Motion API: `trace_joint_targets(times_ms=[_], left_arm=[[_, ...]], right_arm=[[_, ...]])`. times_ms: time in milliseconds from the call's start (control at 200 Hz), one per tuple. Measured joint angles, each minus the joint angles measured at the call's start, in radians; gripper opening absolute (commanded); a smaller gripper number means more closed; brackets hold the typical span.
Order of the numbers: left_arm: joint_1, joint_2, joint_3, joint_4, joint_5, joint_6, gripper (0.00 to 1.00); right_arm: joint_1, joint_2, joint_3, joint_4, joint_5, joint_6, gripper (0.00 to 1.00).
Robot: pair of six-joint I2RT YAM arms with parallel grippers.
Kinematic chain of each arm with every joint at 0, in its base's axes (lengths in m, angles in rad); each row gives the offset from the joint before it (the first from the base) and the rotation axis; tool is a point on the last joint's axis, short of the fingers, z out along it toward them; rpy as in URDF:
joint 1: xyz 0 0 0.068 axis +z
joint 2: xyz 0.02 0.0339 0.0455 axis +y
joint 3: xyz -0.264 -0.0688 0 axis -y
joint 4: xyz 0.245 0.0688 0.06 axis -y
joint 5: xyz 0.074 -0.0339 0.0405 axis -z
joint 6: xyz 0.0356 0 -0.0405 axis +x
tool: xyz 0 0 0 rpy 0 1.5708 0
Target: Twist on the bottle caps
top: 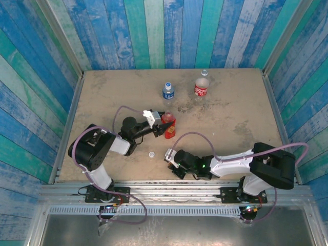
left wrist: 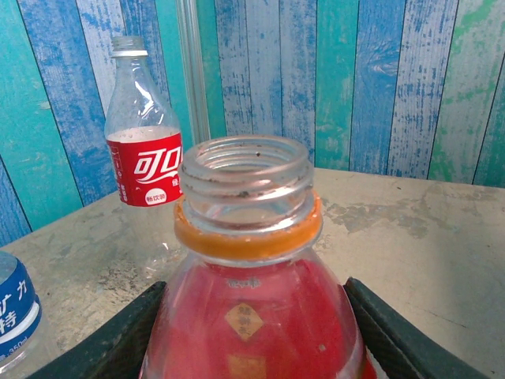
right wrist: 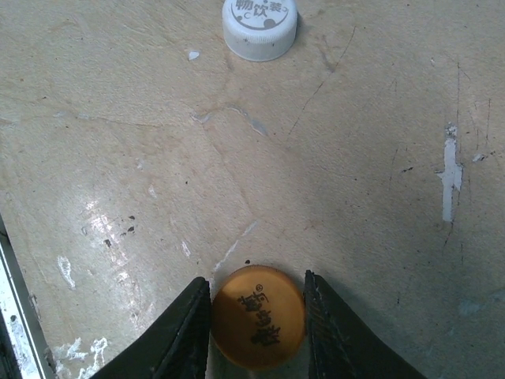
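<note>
Right wrist: right end effector (right wrist: 257, 296) pinches orange cap (right wrist: 258, 317) on table (right wrist: 355, 158); lift level. Left end effector (left wrist: 254, 316) clamps red bottle (left wrist: 248, 260); align cap square over open neck.

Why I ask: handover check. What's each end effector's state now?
Left end effector: closed on the red bottle.
Right end effector: closed on the orange cap.
</note>
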Motion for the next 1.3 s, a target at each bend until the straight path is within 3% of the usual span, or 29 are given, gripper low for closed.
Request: trace_joint_targets(times_ms=[406,711,1026,1297], left_arm=[[0.000,0.000,0.000,0.000,0.000,0.001,0.57],[0.000,0.000,0.000,-0.001,0.001,0.003,0.57],[0.000,0.000,0.000,-0.002,0.004,0.004,0.58],[0.000,-0.001,0.001,-0.005,0.005,0.008,0.58]], right_arm=[[0.000,0.009,0.020,-0.022,0.010,-0.003,0.27],[-0.016,-0.153,0.048,-0.159,0.068,0.002,0.28],[-0.126,-0.328,0.182,-0.300,0.066,-0.075,0.28],[-0.248,-0.345,0.351,-0.352,-0.015,-0.184,0.28]])
